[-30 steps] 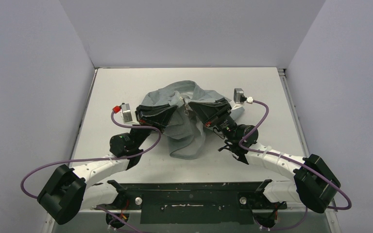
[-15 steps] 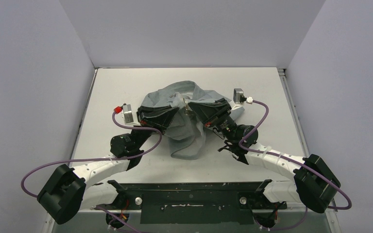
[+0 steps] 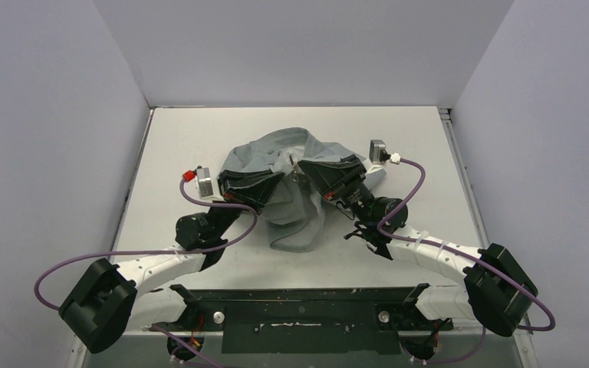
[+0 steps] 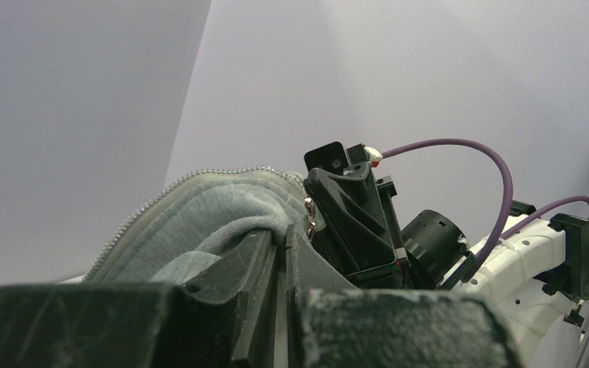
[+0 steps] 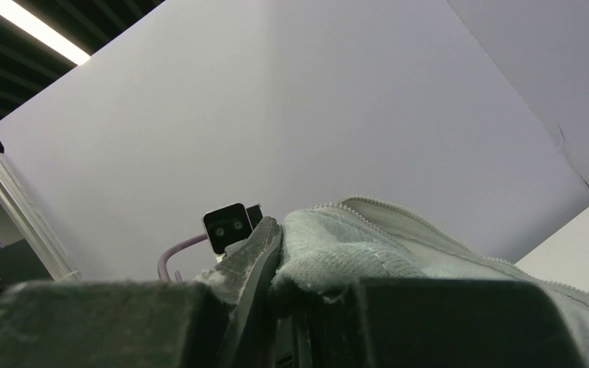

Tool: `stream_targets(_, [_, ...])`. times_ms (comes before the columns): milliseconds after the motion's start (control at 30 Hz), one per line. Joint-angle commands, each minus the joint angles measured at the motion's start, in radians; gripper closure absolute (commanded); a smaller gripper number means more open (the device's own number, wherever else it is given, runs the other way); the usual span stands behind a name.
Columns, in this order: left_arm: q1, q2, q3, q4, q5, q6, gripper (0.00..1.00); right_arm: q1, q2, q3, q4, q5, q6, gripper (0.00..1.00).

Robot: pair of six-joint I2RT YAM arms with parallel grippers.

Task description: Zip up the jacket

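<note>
As left tool (image 3: 279,175) and right tool (image 3: 301,165) each pinch a zipper edge (image 4: 199,178), jacket (image 3: 295,211) hangs between, tips facing.

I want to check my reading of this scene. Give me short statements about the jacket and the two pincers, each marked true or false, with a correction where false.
1. The left pincer and the right pincer are both shut on the jacket. True.
2. The jacket lies flat and fully spread out. False: it is bunched, its top held up between the pincers.
3. Zipper teeth show along the jacket's edge in the left wrist view. True.
4. The pincers grip far apart from each other. False: they nearly meet, over the middle of the table.
</note>
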Motion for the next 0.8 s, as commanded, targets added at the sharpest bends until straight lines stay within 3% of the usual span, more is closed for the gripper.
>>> stream_targets(0, [-0.008, -0.018, -0.003, 0.263, 0.003, 0.018, 1.0, 0.008, -0.02, 0.003, 0.094, 0.01, 0.011, 1.0])
stream_targets(767, [-0.008, -0.032, 0.005, 0.264, -0.053, 0.052, 1.0, 0.008, -0.045, -0.011, 0.067, -0.042, 0.02, 1.0])
